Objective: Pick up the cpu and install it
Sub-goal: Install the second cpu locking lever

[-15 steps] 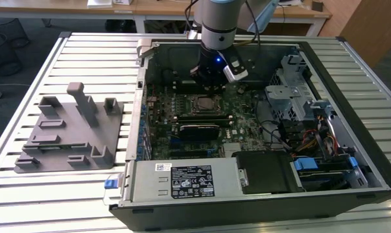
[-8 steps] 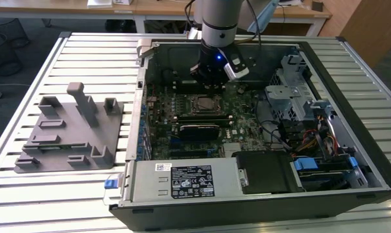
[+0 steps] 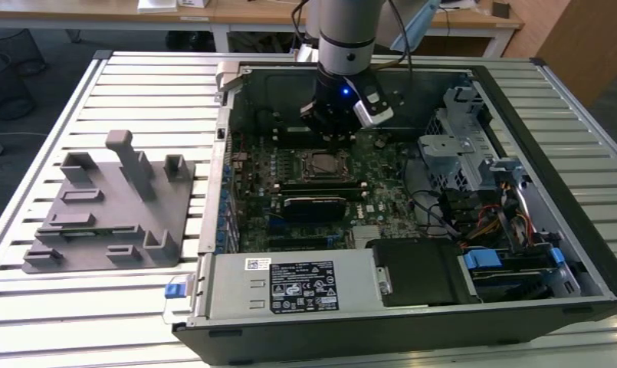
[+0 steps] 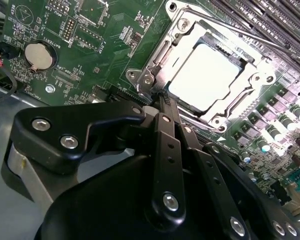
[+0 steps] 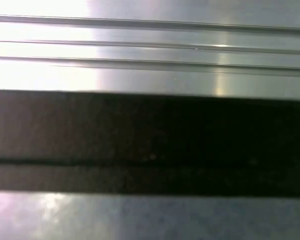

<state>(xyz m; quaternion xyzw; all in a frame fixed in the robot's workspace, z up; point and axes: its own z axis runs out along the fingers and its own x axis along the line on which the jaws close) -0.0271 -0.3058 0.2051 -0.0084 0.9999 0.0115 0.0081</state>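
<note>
The cpu (image 4: 204, 76) lies flat in its socket frame (image 4: 155, 67) on the green motherboard (image 4: 97, 47), its pale silver top facing up, with the metal frame around it on every side. In the second wrist view the gripper (image 4: 162, 102) sits at about seven o'clock from the chip, its black fingers (image 4: 166, 140) drawn together to a narrow tip that reaches the near corner of the frame; nothing is seen held between them, and whether the tip actually touches the frame or its lever cannot be told. In the exterior view the gripper (image 3: 336, 138) hangs straight down from the arm (image 3: 346, 38) just at twelve o'clock from the socket, inside the open computer case (image 3: 595, 276). The case holds the motherboard (image 3: 380, 192), a grey power supply box (image 3: 287, 285) at six o'clock, and drive bays with bundled cables (image 3: 487, 222) at three o'clock. A grey fixture block (image 3: 109, 207) stands on the slatted table (image 3: 145, 84) at nine o'clock from the case.
</note>
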